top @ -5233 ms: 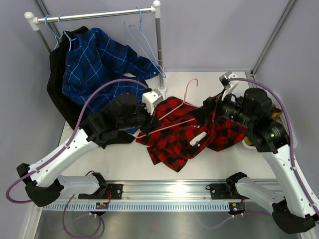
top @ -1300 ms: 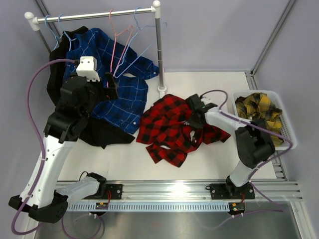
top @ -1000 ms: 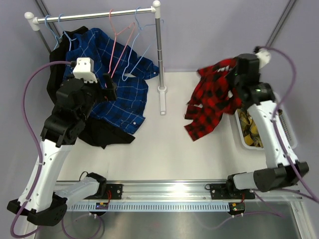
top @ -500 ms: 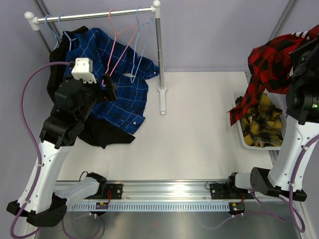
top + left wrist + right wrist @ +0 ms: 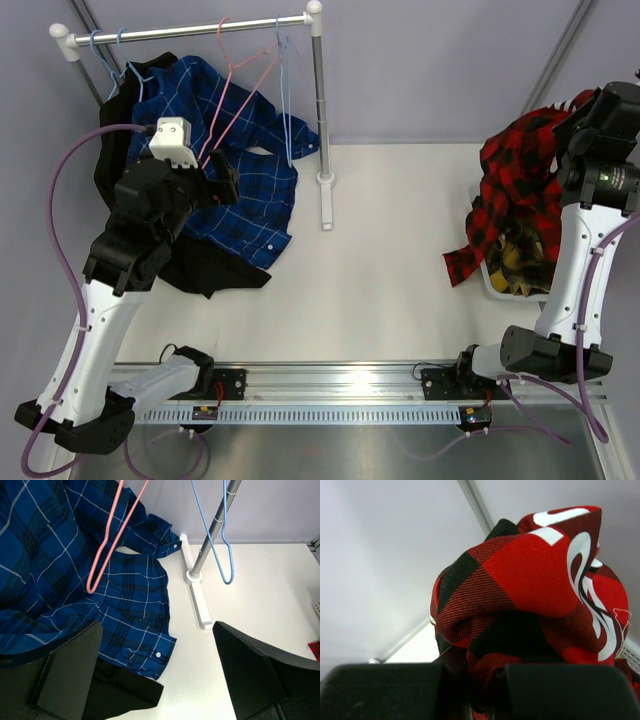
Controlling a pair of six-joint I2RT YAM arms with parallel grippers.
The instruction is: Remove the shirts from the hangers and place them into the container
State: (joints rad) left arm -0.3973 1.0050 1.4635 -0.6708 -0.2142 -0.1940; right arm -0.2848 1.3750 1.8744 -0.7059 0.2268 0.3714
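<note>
Red-and-black plaid shirt (image 5: 515,180) hangs in a bunch at the right edge of the overhead frame, clenched high above the bench (image 5: 390,260) by the right fingers (image 5: 530,690). The wrist view shows the cloth wadded into the narrow gap between them. Its lower part drapes over the container (image 5: 494,282), of which only a sliver of white rim shows at the lower left of the cloth. One tail hangs past that rim on the bench side; whether it touches the surface cannot be told. Inside the container, beneath the red cloth, the yellow-and-black plaid shirt (image 5: 520,265) peeks out.

In the upper left of the overhead frame the left fingers (image 5: 70,672) are spread wide and hold nothing, poised over the blue shirt (image 5: 215,150). That shirt and the black shirt (image 5: 205,268) hang from light blue hangers (image 5: 100,62) at the left end of the silver rail (image 5: 190,30) and spill onto the bench. Further right on the rail a pink hanger (image 5: 105,555) and a light blue hanger (image 5: 219,545) hang bare, near the upright post (image 5: 319,100), whose white foot (image 5: 325,205) stands on the bench.

The bench surface is plain matte white. Behind it the walls (image 5: 430,70) are pale lilac-grey, with thin grey frame bars (image 5: 545,85) slanting up at the upper right. Along the bottom of the frame a metal track (image 5: 340,385) carries both arm bases
</note>
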